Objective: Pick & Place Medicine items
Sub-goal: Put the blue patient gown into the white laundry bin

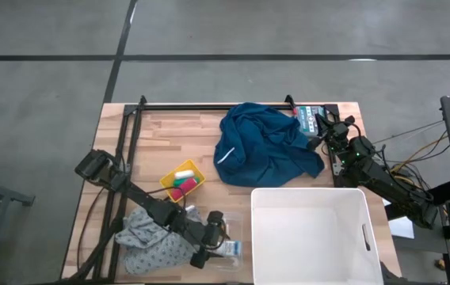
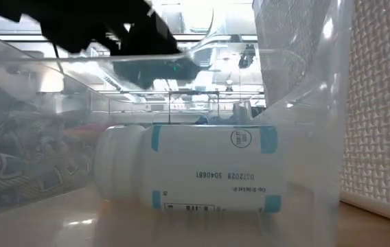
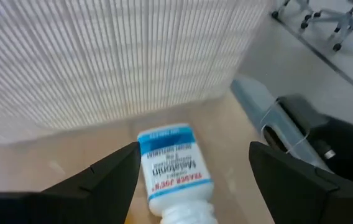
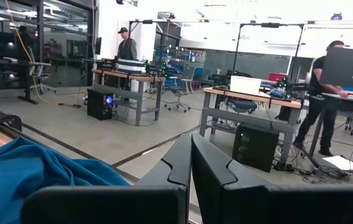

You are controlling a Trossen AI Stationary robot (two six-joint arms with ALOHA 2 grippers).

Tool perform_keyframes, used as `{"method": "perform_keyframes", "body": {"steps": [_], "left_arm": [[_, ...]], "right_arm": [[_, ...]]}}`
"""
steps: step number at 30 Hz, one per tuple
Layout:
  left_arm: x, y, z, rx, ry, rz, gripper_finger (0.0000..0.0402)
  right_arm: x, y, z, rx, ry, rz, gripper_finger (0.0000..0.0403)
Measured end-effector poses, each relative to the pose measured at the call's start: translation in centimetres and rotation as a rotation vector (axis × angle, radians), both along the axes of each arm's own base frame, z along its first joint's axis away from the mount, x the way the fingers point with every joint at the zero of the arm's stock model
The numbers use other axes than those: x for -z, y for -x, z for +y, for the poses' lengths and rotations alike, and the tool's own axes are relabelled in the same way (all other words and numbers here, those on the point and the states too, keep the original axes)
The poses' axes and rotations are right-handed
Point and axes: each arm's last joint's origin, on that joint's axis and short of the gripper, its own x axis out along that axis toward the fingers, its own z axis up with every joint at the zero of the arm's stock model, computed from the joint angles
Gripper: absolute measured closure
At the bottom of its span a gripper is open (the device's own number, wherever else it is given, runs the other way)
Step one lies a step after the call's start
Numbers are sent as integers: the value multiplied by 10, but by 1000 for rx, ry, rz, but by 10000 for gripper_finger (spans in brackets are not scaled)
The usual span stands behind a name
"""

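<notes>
High view: wooden table [image 1: 162, 134] on grey concrete floor [image 1: 225, 39].

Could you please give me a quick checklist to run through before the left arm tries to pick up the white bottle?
1. Left gripper open, fingers either side of the white bottle: ok.
2. Bottle lying on its side in the clear plastic container, not yet gripped: ok.
3. Fingers low enough to close on the bottle: not yet.
4. White bin beside the bottle, room for the fingers: cannot tell.
5. Right gripper shut, parked by the blue cloth, clear of the left arm: ok.
</notes>
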Motion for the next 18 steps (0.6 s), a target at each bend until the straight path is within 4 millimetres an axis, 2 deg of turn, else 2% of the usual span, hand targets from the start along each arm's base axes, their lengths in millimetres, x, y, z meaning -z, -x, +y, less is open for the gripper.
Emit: {"method": "perform_keyframes", "body": {"steps": [9,14,18], "left_arm": [[-26,8,0,-4,-8,-64,101],[-41,14,-2,-76,-30,-126,99],[-44,19,-5,-130,-94,-149,98]], "right_arm": [[0,0,0,0,0,0,394],[0,0,0,0,0,0,394],[0,0,0,0,0,0,394]]}}
